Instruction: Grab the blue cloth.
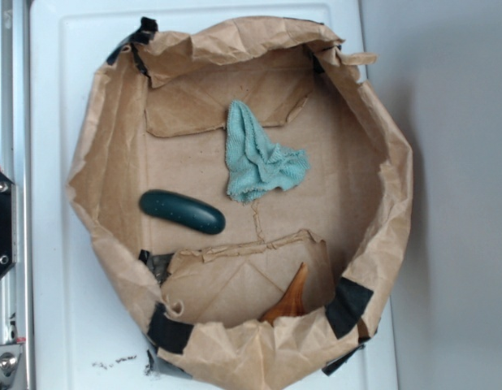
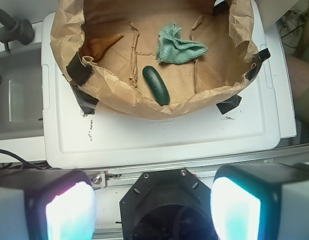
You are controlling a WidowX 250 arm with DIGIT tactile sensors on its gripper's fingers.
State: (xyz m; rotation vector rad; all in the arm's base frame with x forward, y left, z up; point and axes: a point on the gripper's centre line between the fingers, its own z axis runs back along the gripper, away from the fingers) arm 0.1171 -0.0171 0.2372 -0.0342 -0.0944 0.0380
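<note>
The blue cloth [image 1: 260, 158] is a small pale teal terry cloth lying crumpled on the floor of a brown paper-lined basin [image 1: 97, 154], toward its far middle. It also shows in the wrist view [image 2: 178, 46]. My gripper [image 2: 152, 209] is open and empty, its two pads [image 2: 69, 212] wide apart. It hangs well short of the basin, above the robot's black base and the metal rail. In the exterior view the gripper is out of frame.
A dark green glossy oblong [image 1: 182, 211] lies left of the cloth, also in the wrist view [image 2: 156, 84]. A brown wooden piece [image 1: 290, 299] leans at the basin's left wall. The basin stands on a white tray [image 2: 159, 135]. A grey sink [image 2: 14, 95] lies beside it.
</note>
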